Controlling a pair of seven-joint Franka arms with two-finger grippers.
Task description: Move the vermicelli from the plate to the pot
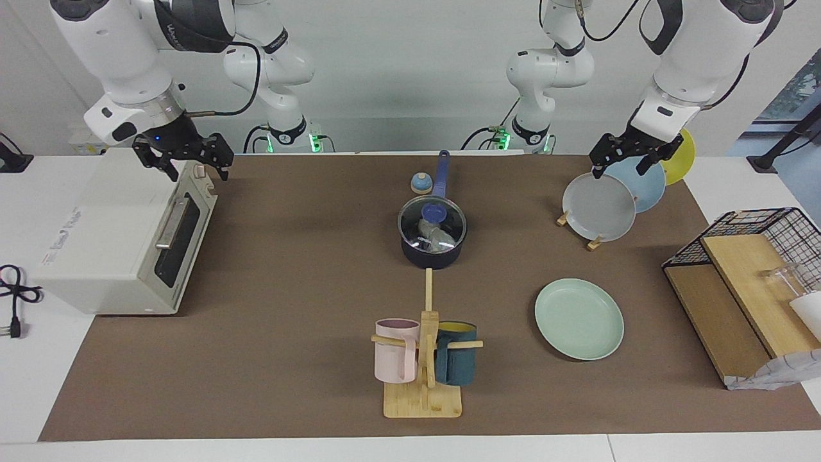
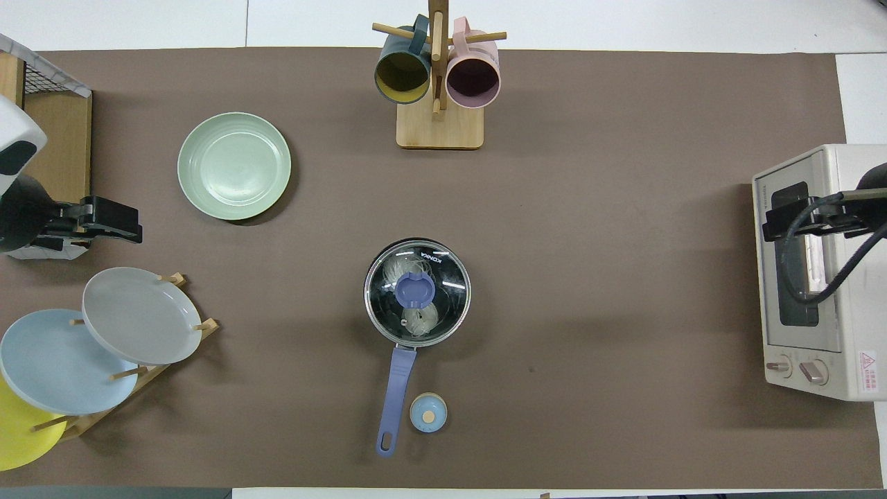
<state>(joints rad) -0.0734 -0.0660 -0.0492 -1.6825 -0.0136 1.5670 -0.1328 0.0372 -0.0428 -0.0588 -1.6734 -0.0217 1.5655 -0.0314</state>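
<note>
The dark navy pot (image 1: 433, 251) stands mid-table with its glass lid (image 2: 443, 274) on and its long blue handle (image 2: 396, 388) pointing at the robots. The two whitish vermicelli nests (image 2: 423, 317) lie inside it, seen through the lid, and also show in the facing view (image 1: 437, 237). The mint-green plate (image 1: 579, 319) lies bare, farther from the robots toward the left arm's end; it also shows in the overhead view (image 2: 234, 166). My left gripper (image 1: 621, 164) is open and empty, up over the plate rack. My right gripper (image 1: 186, 160) is open and empty, up over the toaster oven.
A toaster oven (image 1: 122, 237) stands at the right arm's end. A wooden rack (image 2: 142, 374) holds grey (image 1: 600, 206), light blue and yellow plates. A mug tree (image 1: 423, 359) holds a pink and a teal mug. A small blue round knob (image 1: 421, 183) lies beside the pot handle. A wire-and-wood shelf (image 1: 744, 269) stands at the left arm's end.
</note>
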